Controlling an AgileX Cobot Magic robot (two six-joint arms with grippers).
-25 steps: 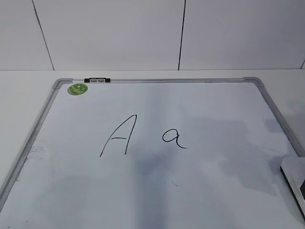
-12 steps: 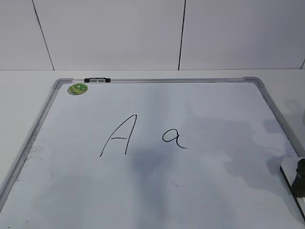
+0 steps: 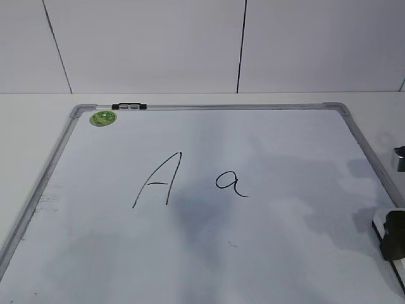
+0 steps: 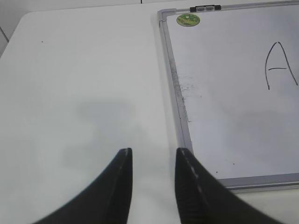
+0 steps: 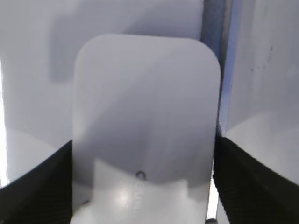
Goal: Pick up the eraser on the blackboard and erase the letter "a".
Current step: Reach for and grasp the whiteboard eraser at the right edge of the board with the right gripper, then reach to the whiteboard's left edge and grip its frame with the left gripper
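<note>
Counted one blackboard (image 3: 297, 253), white-surfaced with a grey metal frame, lying flat on a pale table (image 4: 84, 70). Found two handwritten marks near its middle: one tall slanted capital "A" (image 3: 157, 180) on the left and one small letter "a" (image 3: 231, 183) just to its right, apart from each other, both whole and unsmudged. Noted one round green sticker (image 3: 103, 118) in the far left corner of the board and one black clip (image 3: 129, 106) on the far frame edge just beside it. Saw one eraser (image 5: 145, 121), white and rounded, at the board's near right edge, well apart from the letter "a"; in the exterior view only a sliver of it showed at the right border, partly behind a dark finger. Counted two grippers. Right gripper (image 5: 142, 186) sat low over the eraser with its two dark fingers (image 5: 37, 186) spread wide, one on each long side; could not tell from the wrist view whether they touched the plastic, but no clamping was evident. Left gripper (image 4: 153, 161) hung over bare table beside the board's left frame edge, its two black fingers (image 4: 119, 186) parted by a narrow gap and gripping nothing. Spotted faint smudges along the left frame.
</note>
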